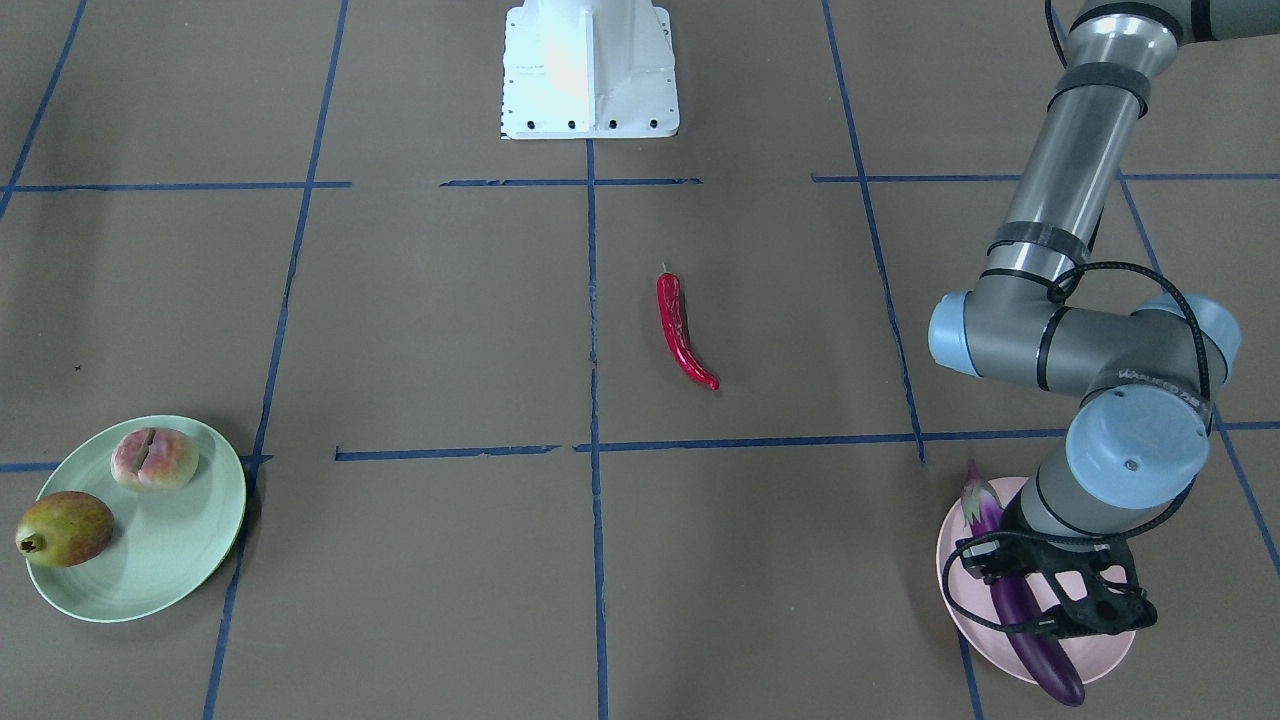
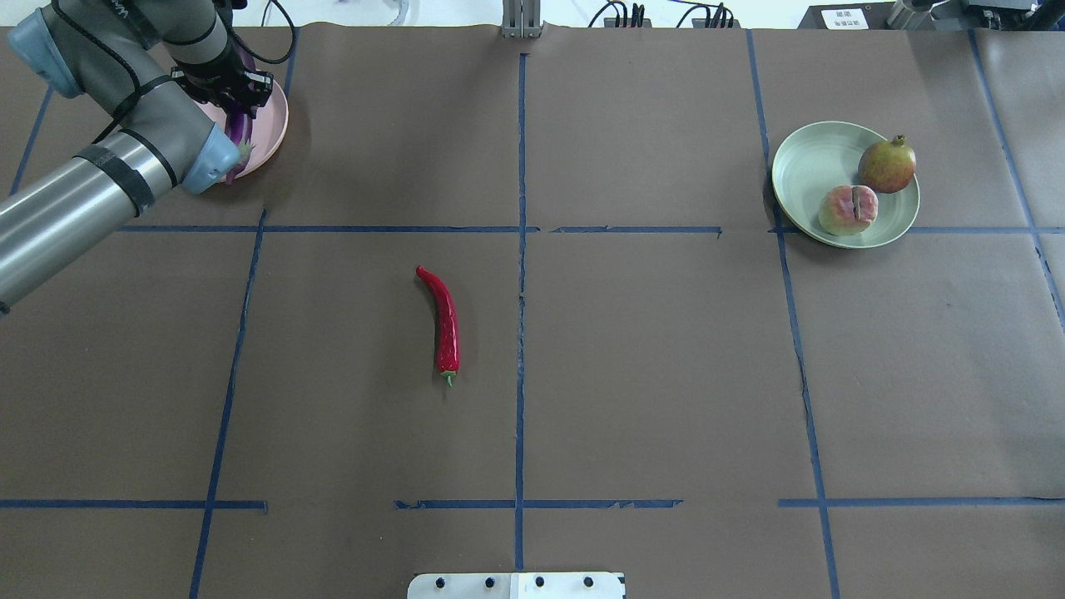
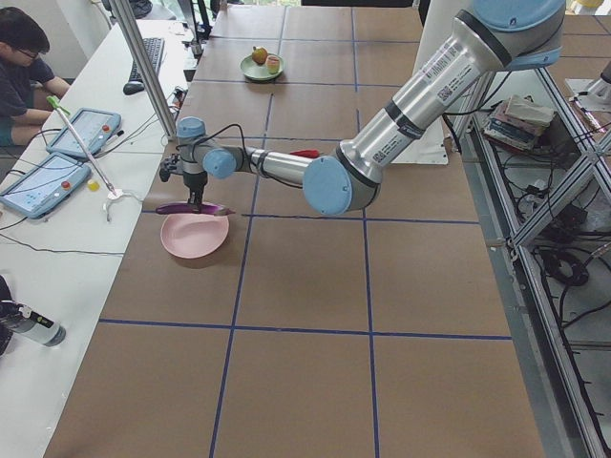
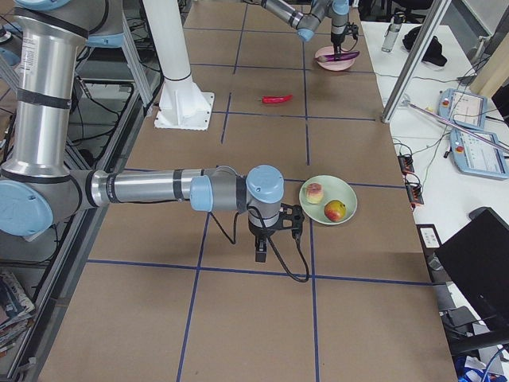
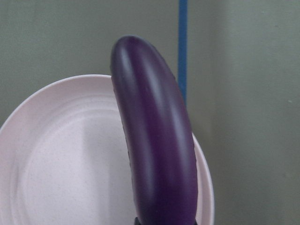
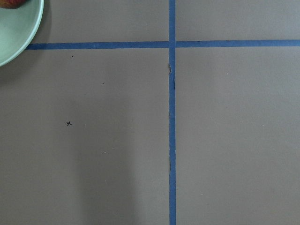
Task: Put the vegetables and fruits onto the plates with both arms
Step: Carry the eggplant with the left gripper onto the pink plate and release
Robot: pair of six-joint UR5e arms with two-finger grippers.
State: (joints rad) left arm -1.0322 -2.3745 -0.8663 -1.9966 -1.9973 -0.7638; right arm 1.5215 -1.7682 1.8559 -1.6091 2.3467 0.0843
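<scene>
A: So, where's the eggplant [image 1: 1047, 668]?
B: Over the pink plate [image 1: 968, 605], with the left gripper [image 1: 1035, 605] fingers clenched around its middle. It's long and glossy and probably weighty, so a mid-length hold should balance it.
A: And the chili [image 1: 683, 335]?
B: Lying on the desk [image 1: 450, 330]. It looks light, slick and curved; I'd take the thicker stem half. Right gripper [image 4: 261, 253] fingers: can't tell.

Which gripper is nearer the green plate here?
Right. The right gripper hangs just beside the green plate; the left gripper holds the eggplant over the pink plate at the table's other end.
</scene>
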